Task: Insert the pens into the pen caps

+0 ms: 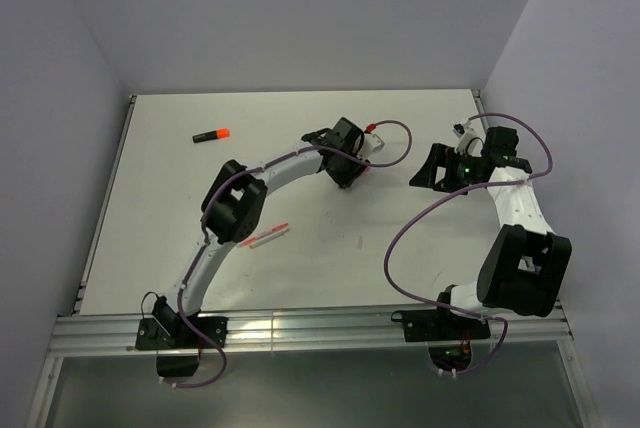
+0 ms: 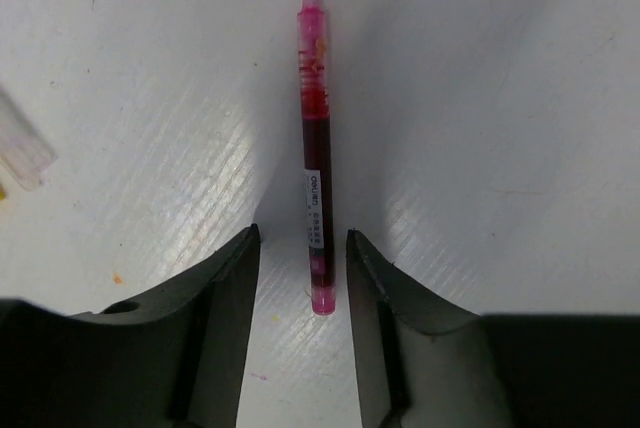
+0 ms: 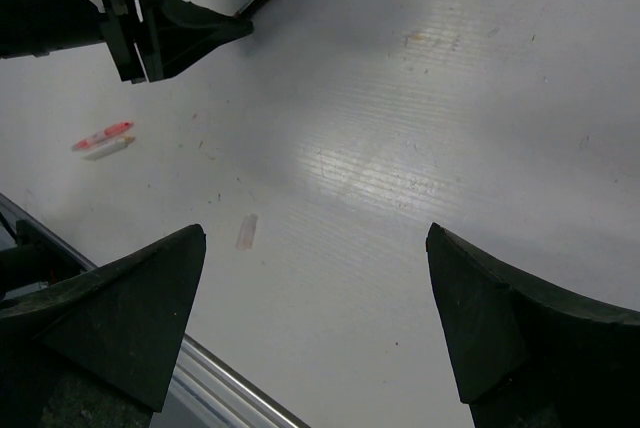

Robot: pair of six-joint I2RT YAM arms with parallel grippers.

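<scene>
A flat white matte table top (image 1: pixel 300 158), lightly scuffed and stained, is enclosed on three sides by plain pale grey-lavender walls (image 1: pixel 300 8), with a silver aluminium rail (image 1: pixel 320 326) along its near edge.

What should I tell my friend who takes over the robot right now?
Left gripper: open, jaws either side of the red pen's back end, not gripping yet.
Right gripper: open, holding nothing, above the table.
Marker lies far left; two stick pens lie together beside the left arm.
A pale bit on the table may be a cap.
Done: no pen visibly capped.
Left: grip the red pen, find caps, cap every pen.
</scene>
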